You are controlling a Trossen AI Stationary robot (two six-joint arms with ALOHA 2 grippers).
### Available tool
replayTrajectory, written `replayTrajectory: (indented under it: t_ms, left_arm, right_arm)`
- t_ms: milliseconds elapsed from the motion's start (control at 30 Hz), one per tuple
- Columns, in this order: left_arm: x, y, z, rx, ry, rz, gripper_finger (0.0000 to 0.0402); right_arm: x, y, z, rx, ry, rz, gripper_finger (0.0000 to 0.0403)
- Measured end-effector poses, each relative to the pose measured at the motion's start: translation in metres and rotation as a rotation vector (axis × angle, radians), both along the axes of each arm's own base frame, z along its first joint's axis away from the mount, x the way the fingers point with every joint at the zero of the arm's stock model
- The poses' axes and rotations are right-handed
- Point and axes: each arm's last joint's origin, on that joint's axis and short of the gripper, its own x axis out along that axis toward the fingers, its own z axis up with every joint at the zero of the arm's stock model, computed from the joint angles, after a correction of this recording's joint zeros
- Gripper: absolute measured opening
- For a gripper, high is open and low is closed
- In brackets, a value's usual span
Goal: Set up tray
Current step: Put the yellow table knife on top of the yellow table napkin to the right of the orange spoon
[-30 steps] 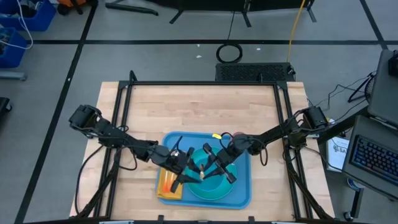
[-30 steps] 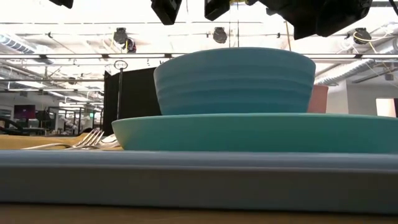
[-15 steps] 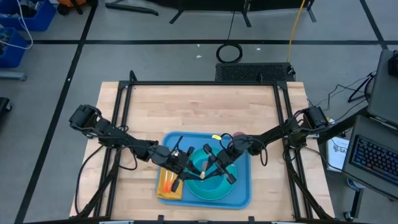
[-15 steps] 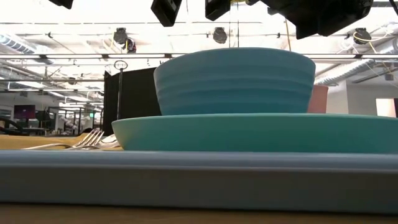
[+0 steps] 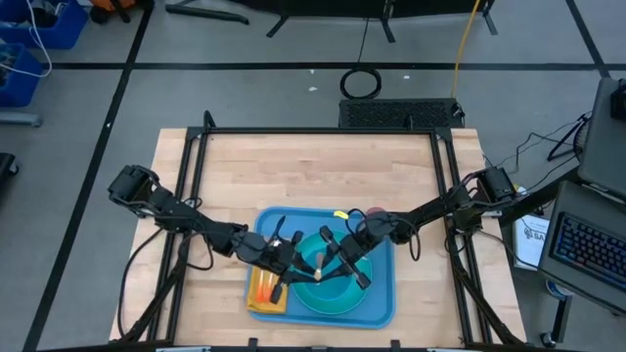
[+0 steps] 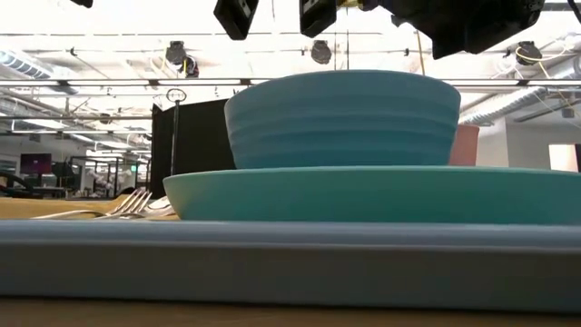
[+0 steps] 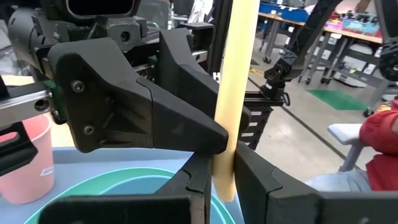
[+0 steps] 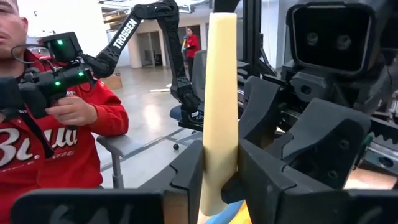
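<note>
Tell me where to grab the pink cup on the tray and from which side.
Take the pink cup by its rim from above, one finger inside the open mouth. It stands upright at the tray's far right corner, with the bowl crowding its near side. The left gripper and right gripper both clasp a cream stick over the bowl.
</note>
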Motion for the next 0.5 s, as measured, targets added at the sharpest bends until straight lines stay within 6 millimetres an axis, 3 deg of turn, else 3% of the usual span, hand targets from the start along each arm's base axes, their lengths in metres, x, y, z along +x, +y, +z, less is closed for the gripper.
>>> replayTrajectory:
  t_ms: [500]
  left_arm:
    - [-0.0045, -0.0072, -0.0039, 0.054, 0.032, 0.09, 0.0047]
  right_arm:
    - [0.0001, -0.0006, -0.0014, 0.003, 0.012, -0.006, 0.0089]
